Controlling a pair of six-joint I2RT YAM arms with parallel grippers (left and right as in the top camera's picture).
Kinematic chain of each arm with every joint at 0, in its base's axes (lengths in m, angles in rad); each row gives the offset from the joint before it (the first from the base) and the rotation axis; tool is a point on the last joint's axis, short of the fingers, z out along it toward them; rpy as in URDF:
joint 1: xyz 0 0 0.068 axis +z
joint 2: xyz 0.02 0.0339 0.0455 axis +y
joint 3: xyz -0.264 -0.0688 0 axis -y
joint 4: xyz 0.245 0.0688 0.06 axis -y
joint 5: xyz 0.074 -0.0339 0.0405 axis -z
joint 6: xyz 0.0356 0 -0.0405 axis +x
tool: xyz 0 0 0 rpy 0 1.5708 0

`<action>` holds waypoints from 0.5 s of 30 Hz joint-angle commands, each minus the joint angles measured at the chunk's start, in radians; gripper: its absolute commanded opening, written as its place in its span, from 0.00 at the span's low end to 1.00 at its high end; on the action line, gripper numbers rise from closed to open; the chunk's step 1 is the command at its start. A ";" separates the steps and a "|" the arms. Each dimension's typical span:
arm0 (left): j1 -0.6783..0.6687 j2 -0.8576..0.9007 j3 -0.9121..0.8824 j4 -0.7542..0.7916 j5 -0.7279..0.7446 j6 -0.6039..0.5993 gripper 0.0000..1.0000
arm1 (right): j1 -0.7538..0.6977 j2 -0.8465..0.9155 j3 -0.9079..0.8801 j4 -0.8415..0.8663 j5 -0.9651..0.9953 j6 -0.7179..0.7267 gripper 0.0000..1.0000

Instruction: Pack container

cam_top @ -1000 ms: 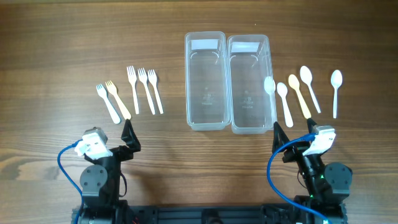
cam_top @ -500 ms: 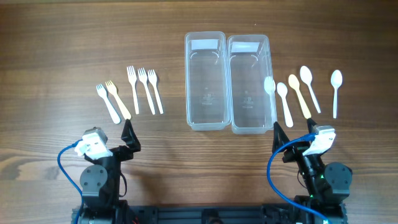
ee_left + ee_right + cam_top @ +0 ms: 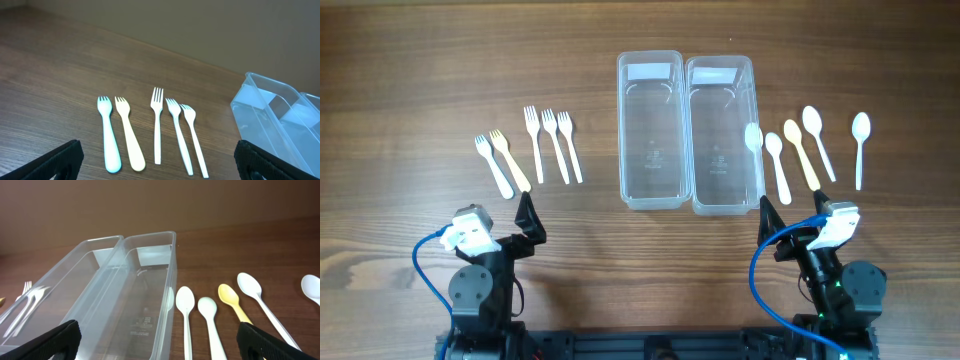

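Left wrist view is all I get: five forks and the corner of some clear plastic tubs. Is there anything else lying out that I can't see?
Observer: Yes. Five spoons lie side by side beyond the tubs, on the side away from your forks; four are white and the middle one is yellowish.
Operator: Has anything been put into the tubs yet?
Observer: No. From overhead, the left tub and the right tub stand next to each other and both are empty.
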 commanded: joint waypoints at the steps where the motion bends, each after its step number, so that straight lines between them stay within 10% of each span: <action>1: 0.008 -0.012 -0.010 0.024 0.017 -0.013 1.00 | 0.005 -0.005 -0.006 0.005 0.014 0.013 1.00; 15: 0.007 0.086 0.054 0.004 0.117 -0.013 0.99 | 0.005 0.030 0.084 0.038 -0.118 0.036 1.00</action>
